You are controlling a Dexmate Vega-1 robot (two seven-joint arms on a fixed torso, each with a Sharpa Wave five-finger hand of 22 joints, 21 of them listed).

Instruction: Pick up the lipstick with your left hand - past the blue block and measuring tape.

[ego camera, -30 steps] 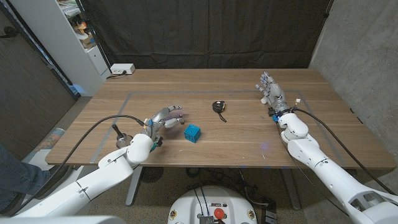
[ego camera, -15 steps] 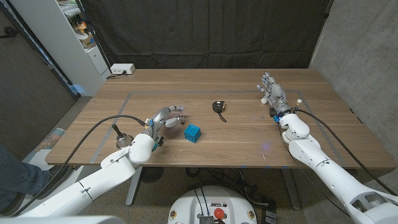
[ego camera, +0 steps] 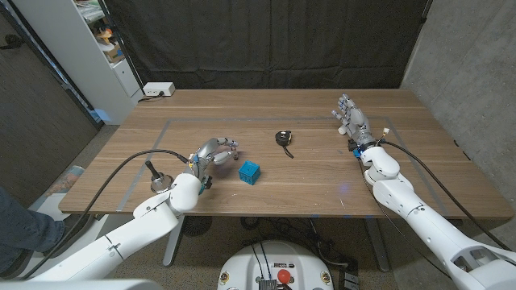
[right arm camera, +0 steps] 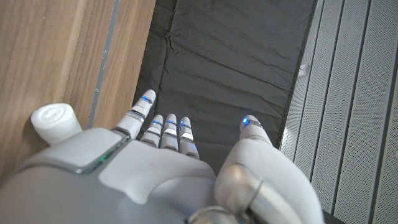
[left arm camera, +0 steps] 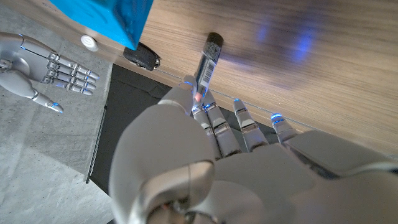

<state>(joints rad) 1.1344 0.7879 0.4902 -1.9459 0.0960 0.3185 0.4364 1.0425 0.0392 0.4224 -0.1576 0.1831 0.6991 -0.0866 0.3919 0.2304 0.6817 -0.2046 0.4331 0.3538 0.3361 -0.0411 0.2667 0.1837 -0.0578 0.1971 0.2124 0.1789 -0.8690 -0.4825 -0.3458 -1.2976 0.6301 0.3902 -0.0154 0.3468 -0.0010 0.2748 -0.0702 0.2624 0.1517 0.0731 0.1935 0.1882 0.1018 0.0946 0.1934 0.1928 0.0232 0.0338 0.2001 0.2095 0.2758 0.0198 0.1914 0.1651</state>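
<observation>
Fingers of left hand (ego camera: 214,152): curled down over lipstick (left arm camera: 208,60), tips touching the tube as it stands on the table (ego camera: 322,185) beside blue block (ego camera: 249,171); firm hold cannot be confirmed. Advice: close thumb against tube before lifting, keep clear of block. Right hand (ego camera: 353,122): fingers apart, holding nothing. Measuring tape (ego camera: 283,138): mid-table. Room: wooden top, black curtain (ego camera: 266,40), concrete wall.

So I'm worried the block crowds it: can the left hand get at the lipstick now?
Probably yes: the left hand has fingertips right at the lipstick, and the blue block sits aside, not between them.
</observation>
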